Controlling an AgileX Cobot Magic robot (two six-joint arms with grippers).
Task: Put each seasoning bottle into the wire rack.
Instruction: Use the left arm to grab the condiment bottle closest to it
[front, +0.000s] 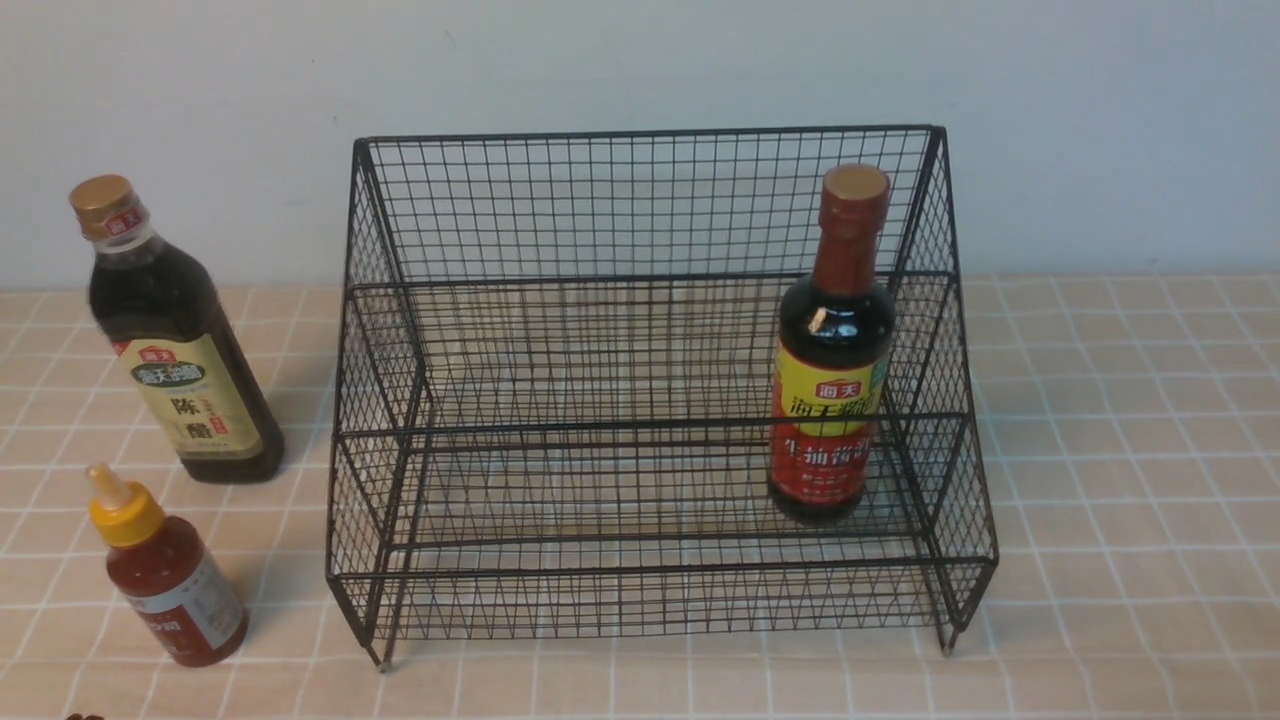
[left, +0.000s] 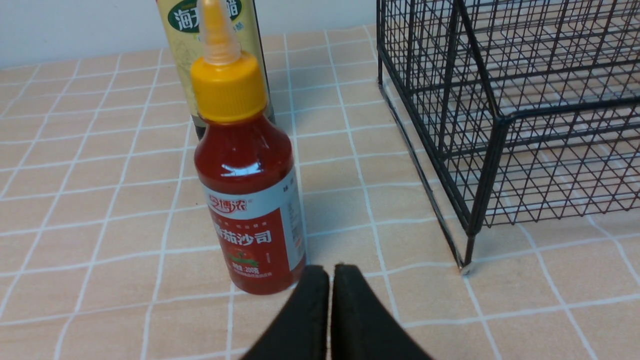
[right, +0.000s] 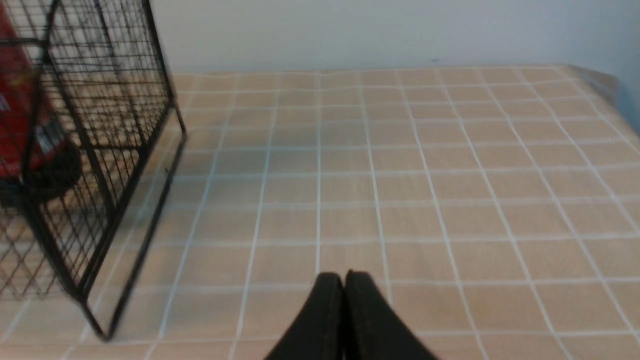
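Observation:
The black wire rack (front: 650, 200) stands in the middle of the table. The dark soy bottle (front: 830, 350) with red neck and yellow-red label stands upright inside it, at its right end. Left of the rack, on the table, stand the tall dark vinegar bottle (front: 175, 340) and, nearer me, the small red sauce bottle (front: 170, 580) with yellow nozzle cap. In the left wrist view my left gripper (left: 330, 270) is shut and empty, just in front of the sauce bottle (left: 247, 190), with the vinegar bottle (left: 190, 30) behind and the rack (left: 500, 125) to the side. My right gripper (right: 344, 276) is shut and empty over bare table beside the rack (right: 100, 150).
The table (front: 1120, 420) wears a beige cloth with a white grid. A pale wall (front: 640, 60) rises close behind the rack. The table's far edge (right: 605, 85) shows in the right wrist view. Neither arm shows in the front view.

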